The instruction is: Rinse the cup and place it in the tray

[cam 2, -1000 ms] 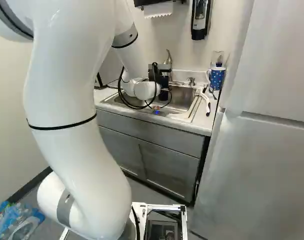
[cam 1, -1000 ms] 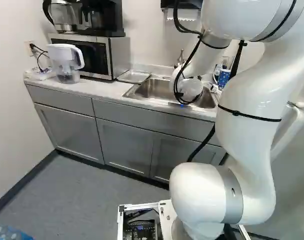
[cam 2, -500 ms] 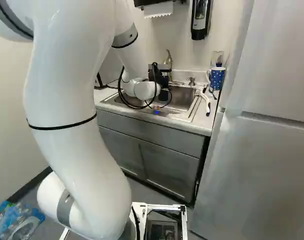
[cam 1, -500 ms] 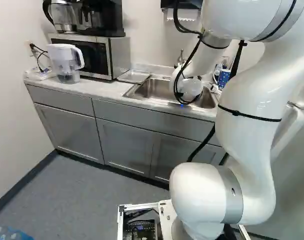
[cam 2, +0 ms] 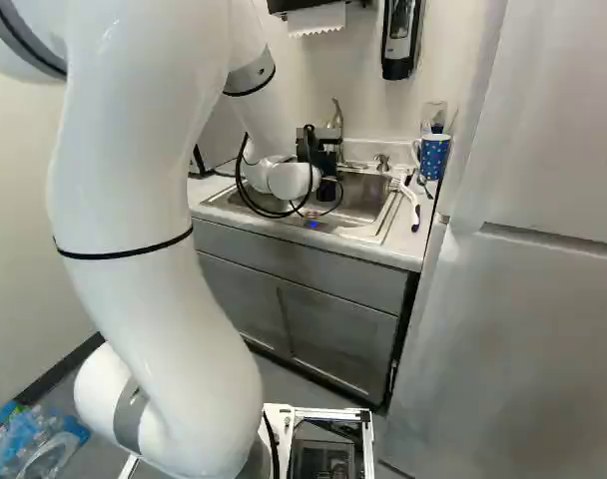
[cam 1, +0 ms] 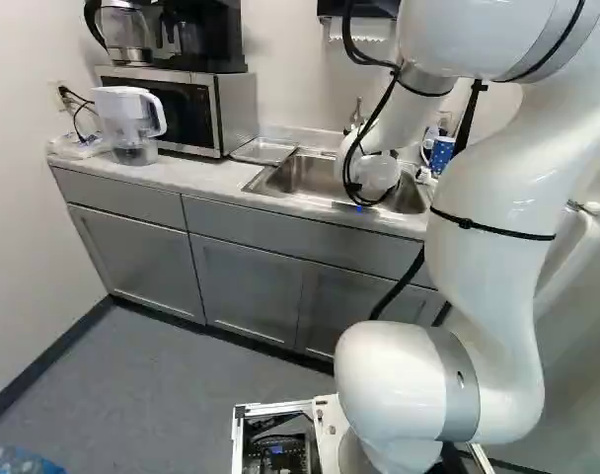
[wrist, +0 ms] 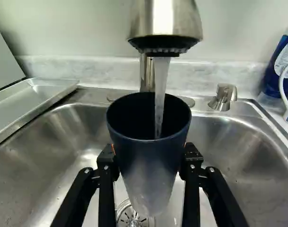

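Arm (cam 2: 149, 180) bent fwd over sink (wrist: 25, 184) w/ tool (cam 2: 321, 158) gripping cup (wrist: 151, 165) under faucet (wrist: 165, 19).

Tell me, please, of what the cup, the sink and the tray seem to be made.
Cup: smooth plastic or perhaps glass; its dark wall fades to cloudy translucence below.
Sink: satin metal, likely stainless steel, from its soft highlights.
Tray: also metal, steel or aluminium; dull grey sheen.
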